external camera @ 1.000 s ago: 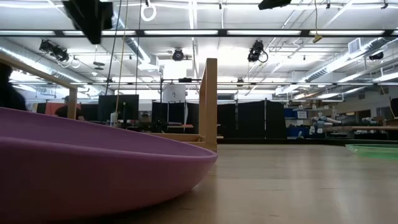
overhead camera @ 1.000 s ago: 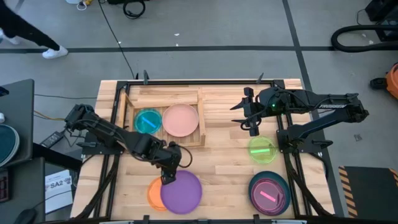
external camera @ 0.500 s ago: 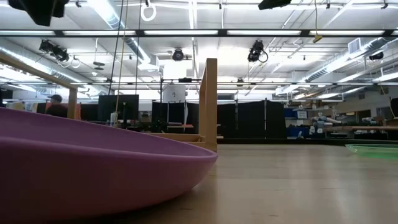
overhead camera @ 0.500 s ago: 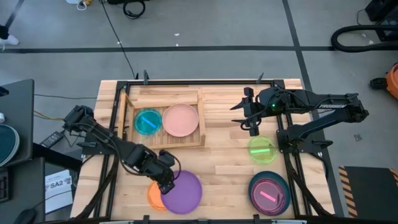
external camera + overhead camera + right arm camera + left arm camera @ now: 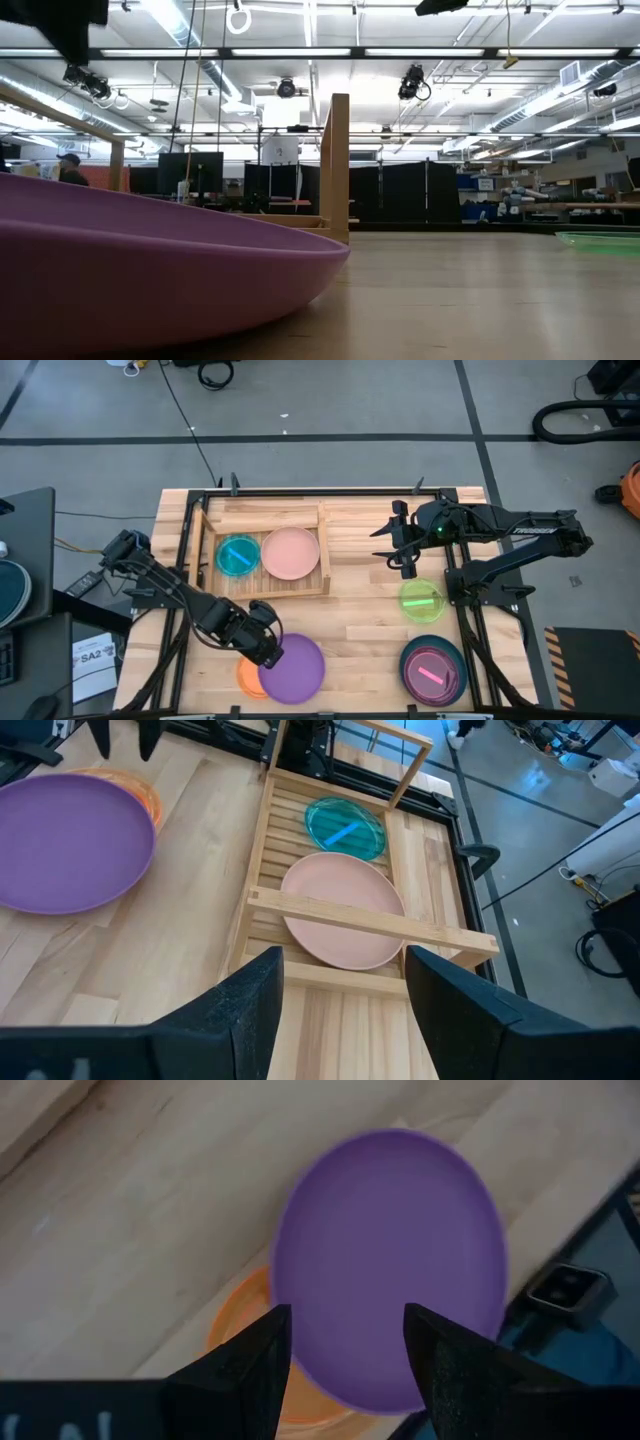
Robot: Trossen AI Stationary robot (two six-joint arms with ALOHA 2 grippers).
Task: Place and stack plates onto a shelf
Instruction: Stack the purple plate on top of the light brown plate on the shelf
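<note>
A large purple plate point(image 5: 293, 668) lies near the table's near edge, its left part overlapping a small orange plate point(image 5: 244, 674). My left gripper point(image 5: 268, 652) hangs open above the purple plate's left rim; in the left wrist view its fingers frame the purple plate point(image 5: 390, 1270) and the orange plate point(image 5: 238, 1330) without touching. The shelf point(image 5: 325, 550) at the far left holds a teal-blue plate point(image 5: 238, 555) and a pink plate point(image 5: 291, 553). My right gripper point(image 5: 405, 567) waits open, high over the table's right half.
A green plate point(image 5: 422, 600) lies right of centre. A dark teal plate point(image 5: 412, 658) with a magenta plate point(image 5: 433, 672) on it sits at the near right. The shelf's upright post point(image 5: 340, 165) and side rails point(image 5: 370, 925) stand raised. Bare planks lie mid-table.
My left gripper has swung toward the table's near edge and a little left, from above the purple plate's far rim to above its left rim, and has rolled about its own axis. It has stayed open. The plates have not moved.
</note>
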